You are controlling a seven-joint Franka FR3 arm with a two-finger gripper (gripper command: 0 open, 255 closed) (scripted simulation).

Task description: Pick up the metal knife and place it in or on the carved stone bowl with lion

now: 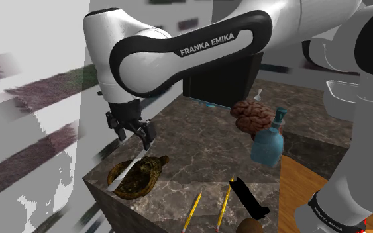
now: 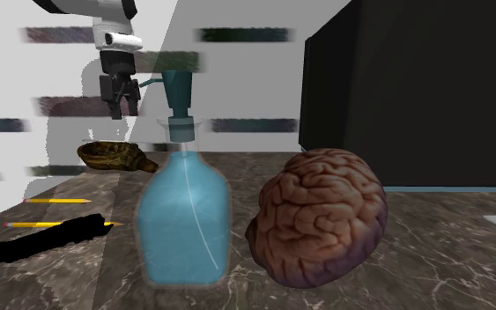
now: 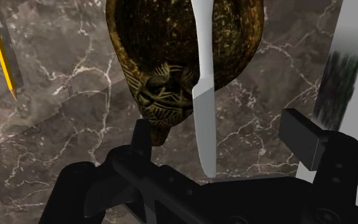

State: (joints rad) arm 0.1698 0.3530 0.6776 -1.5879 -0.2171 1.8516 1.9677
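Gripper (image 1: pixel 135 138) open, empty, above knife (image 1: pixel 126 175) lying across bowl (image 1: pixel 155 165) at table (image 1: pixel 198 139) corner. Placement looks done; next, retreat straight up.

My claw (image 1: pixel 133 136) hangs with its fingers spread above the bowl (image 1: pixel 145 173) at the counter (image 1: pixel 198 149) corner, with open air all round it. The knife (image 1: pixel 126 173) lies across the bowl, jutting past its rim. Bare marble separates the bowl from the blue bottle (image 1: pixel 268 144) and brain model (image 1: pixel 251 114), both well apart. Pencils (image 1: pixel 192 212) lie near the front edge, and a black box (image 1: pixel 219 85) closes off the back.
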